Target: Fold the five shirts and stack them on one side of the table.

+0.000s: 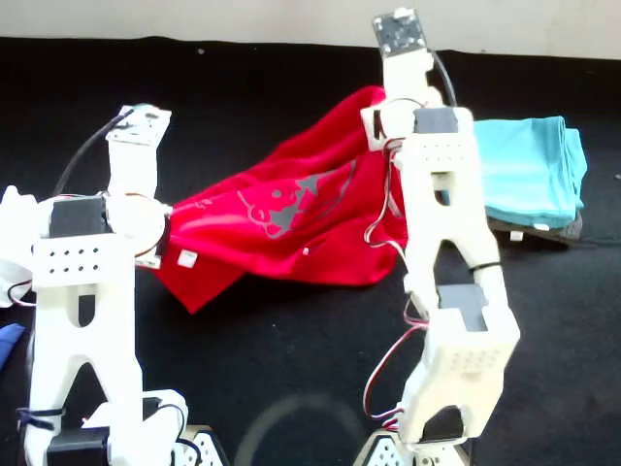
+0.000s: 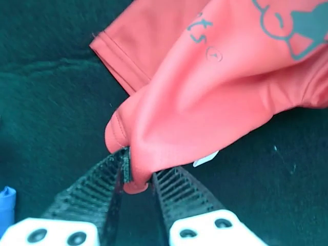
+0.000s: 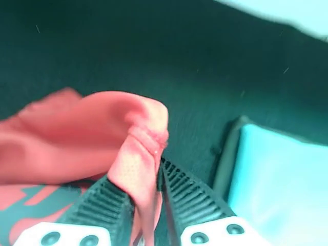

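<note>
Left gripper (image 2: 138, 171), at the near left, is pinched tight on a bunched corner of the red shirt (image 1: 281, 223), with a small white tag hanging just beside the grip. From there the shirt runs as a sagging band across the black table (image 1: 291, 388), its long axis slanting from near left up to far right and its lower edge dragging on the cloth between the two arms. At the far-right end the right gripper (image 3: 146, 179) is closed on a folded ridge of the same fabric, held about as high as the left end. Just to the right of it lies the teal shirt (image 1: 529, 170), folded flat on top of a darker folded piece (image 1: 543, 231). I judge that pile to be the stack; the right arm is much nearer to it, so the shirt would have to travel rightward along its own length.
</note>
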